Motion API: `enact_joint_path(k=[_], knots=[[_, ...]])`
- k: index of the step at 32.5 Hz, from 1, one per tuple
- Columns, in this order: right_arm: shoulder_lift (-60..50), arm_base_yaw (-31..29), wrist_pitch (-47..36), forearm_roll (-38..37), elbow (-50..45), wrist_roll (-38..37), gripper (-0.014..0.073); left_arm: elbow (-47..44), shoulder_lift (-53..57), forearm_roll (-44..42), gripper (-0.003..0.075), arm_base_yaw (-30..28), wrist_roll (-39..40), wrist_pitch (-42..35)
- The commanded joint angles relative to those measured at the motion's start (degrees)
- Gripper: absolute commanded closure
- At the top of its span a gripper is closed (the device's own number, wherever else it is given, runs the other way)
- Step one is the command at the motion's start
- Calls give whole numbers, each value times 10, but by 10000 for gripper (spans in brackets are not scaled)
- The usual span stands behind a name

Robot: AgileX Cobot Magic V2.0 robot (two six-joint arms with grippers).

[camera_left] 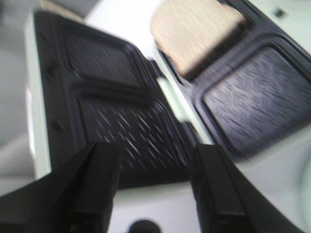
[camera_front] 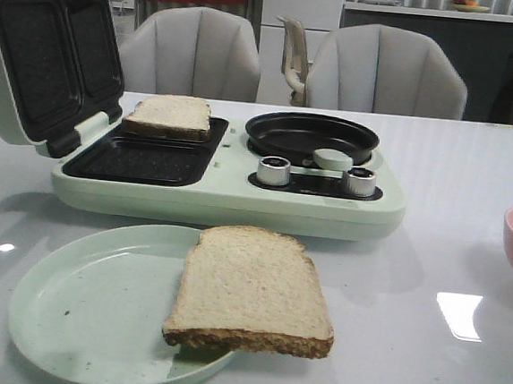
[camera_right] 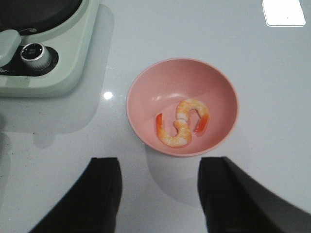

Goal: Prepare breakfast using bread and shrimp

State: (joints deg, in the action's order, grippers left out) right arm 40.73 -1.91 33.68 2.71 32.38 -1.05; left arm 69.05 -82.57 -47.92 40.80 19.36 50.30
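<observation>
Grey upholstered chairs (camera_front: 192,52) line the far side of a glossy white table (camera_front: 434,217). At far left, the mint-green sandwich maker (camera_front: 230,185) stands with its lid (camera_front: 44,48) raised, dark ribbed plates exposed; one slice of bread (camera_front: 169,114) lies in the rear well, the front well (camera_front: 138,159) bare. The left gripper (camera_left: 155,187) hangs above the open lid and wells, fingers spread wide and holding nothing, the view blurred. Nearer the camera, a pale green plate (camera_front: 93,308) carries a second bread slice (camera_front: 252,290), which overhangs the plate's right rim. To the right, the appliance's round black pan (camera_front: 311,136) sits behind two silver knobs (camera_front: 274,170). At far right, a pink bowl (camera_right: 182,104) holds two curled shrimp (camera_right: 183,122); the right gripper (camera_right: 158,191) hovers just beside it, fingers wide apart and empty.
</observation>
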Motion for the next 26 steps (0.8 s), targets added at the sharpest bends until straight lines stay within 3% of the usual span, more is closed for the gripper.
enact_joint_path(k=[1, 7, 12, 26], knots=[[1, -4, -36, -4, 16, 1, 120, 14, 57, 69, 358, 53, 4, 94], [1, -4, -36, -4, 16, 1, 120, 14, 139, 185, 389, 140, 4, 124], [1, -4, -36, 4, 16, 1, 119, -10, 206, 222, 391, 179, 4, 120], [12, -3, -19, 32, 17, 1, 119, -290, 506, 356, 391, 123, 5, -74]])
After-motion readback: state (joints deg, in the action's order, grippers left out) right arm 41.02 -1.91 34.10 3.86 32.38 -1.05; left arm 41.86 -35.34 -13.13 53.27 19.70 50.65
